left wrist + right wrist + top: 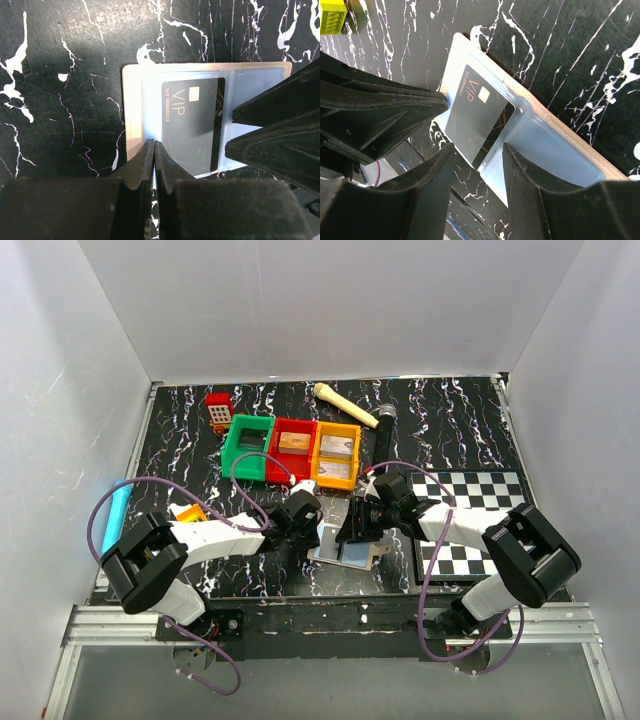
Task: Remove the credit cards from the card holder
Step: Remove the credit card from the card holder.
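Observation:
The card holder (pixel 345 552) lies open on the black marbled table between my grippers, pale blue inside with a cream rim. A dark credit card printed "VIP" (pixel 192 120) sits in one pocket. My left gripper (pixel 154 146) is shut, at the holder's left edge (pixel 135 115) beside the card. My right gripper (pixel 477 155) is open, one finger on each side of the card's corner, over the holder (pixel 545 135). From above, the left gripper (pixel 305 515) and right gripper (pixel 358 525) nearly meet.
Green (pixel 248 443), red (pixel 293 448) and orange (pixel 337 452) bins with blocks stand behind. A checkered board (pixel 470 510) lies right. A wooden pestle (pixel 345 405), black cylinder (pixel 385 425), red toy (pixel 218 410), yellow brick (pixel 332 15) and blue object (pixel 118 510) lie around.

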Controlling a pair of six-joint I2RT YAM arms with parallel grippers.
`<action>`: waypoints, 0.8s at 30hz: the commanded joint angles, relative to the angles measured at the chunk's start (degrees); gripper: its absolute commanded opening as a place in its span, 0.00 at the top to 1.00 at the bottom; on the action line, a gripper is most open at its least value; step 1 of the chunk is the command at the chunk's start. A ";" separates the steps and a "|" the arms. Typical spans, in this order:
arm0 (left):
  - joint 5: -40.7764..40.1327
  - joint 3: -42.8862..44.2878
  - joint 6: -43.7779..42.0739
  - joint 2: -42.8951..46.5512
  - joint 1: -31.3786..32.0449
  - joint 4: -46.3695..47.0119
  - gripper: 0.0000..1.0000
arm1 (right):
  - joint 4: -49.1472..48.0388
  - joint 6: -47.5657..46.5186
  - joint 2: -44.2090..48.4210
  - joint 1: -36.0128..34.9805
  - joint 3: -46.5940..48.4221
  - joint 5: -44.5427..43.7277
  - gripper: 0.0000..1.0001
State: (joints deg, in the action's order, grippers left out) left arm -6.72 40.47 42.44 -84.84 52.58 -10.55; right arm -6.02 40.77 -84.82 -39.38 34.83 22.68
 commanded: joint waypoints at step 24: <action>1.97 -1.88 3.18 -0.07 -0.28 2.37 1.00 | -6.54 3.08 -3.69 0.35 1.03 1.93 0.50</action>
State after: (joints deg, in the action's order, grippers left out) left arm -5.56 39.79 45.01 -85.84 52.56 -8.73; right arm -9.72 42.85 -87.83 -39.27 34.83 23.64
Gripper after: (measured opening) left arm 0.009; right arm 0.503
